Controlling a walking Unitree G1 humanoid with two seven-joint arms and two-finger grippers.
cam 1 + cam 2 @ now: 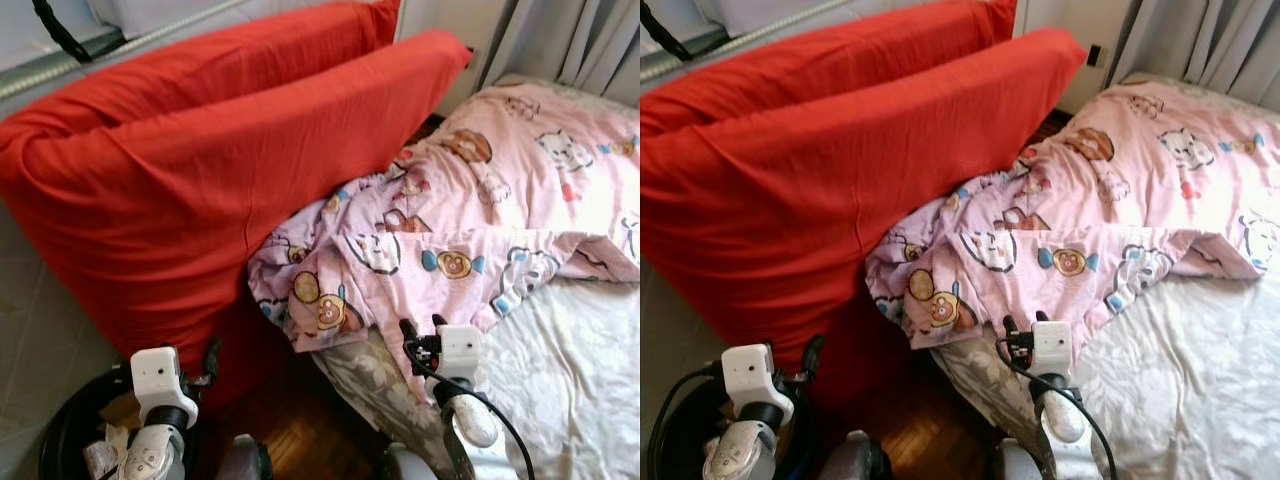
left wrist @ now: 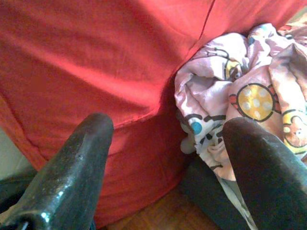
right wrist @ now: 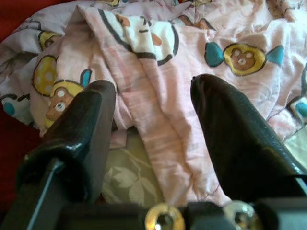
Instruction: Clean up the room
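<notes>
Matt red cloth cushion [image 1: 200,190], soft printed cotton blanket [image 1: 470,200].

Two big red cushions [image 1: 200,170] lean against the wall beside the bed [image 1: 570,370]. A pink cartoon-print blanket [image 1: 470,220] lies crumpled on the bed, touching the front cushion. The right claw [image 1: 422,330] is near the blanket's hanging edge.

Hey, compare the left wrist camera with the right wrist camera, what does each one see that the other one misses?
Left wrist: the open left gripper, plus a strip of wooden floor below the big red cushion.

Right wrist: the open right gripper hovering at the blanket's hanging edge, and the leaf-patterned mattress side underneath.

Both: the big red cushion and the rumpled pink cartoon-print blanket.
</notes>
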